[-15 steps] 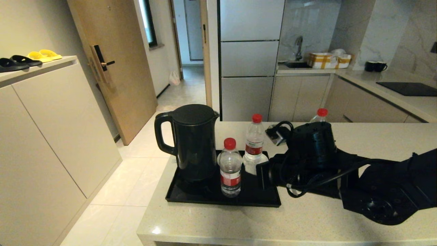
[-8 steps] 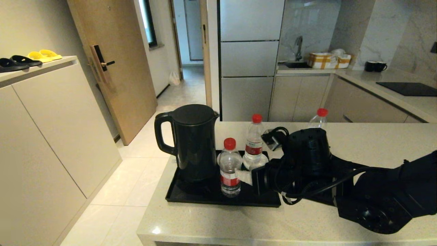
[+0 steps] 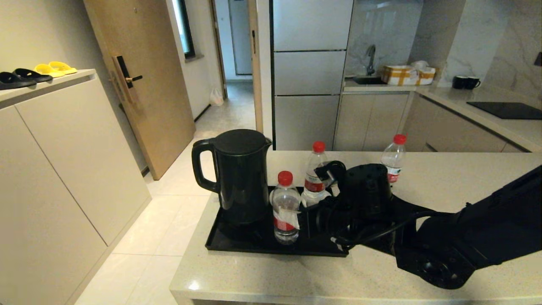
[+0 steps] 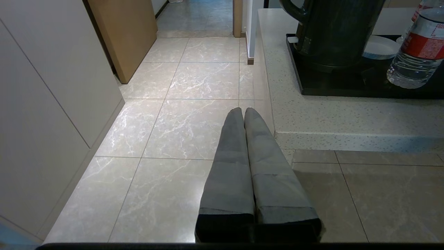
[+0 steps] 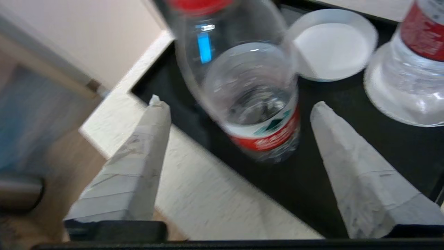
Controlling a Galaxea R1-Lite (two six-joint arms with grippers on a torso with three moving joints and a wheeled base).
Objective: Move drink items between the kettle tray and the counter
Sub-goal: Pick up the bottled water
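A black kettle (image 3: 239,178) stands on the glossy black kettle tray (image 3: 224,243). Two red-capped bottles are on the tray: the front bottle (image 3: 286,207) and the back bottle (image 3: 315,171), which stands on a white saucer. A third bottle (image 3: 394,159) stands on the beige counter (image 3: 465,169). My right gripper (image 3: 301,216) is open beside the front bottle (image 5: 253,104), which sits just ahead of and between its spread fingers (image 5: 347,156), not gripped. My left gripper (image 4: 244,111) is shut and empty, low over the floor beside the counter edge.
A second white saucer (image 5: 333,48) lies on the tray by the back bottle (image 5: 412,69). The tray sits near the counter's left edge (image 4: 347,118), with tiled floor below. A cabinet with slippers (image 3: 38,72) is at far left, a cooktop (image 3: 508,110) at far right.
My right arm has swung left across the tray toward the front bottle, uncovering the third bottle on the counter. The bottles and kettle have not moved.
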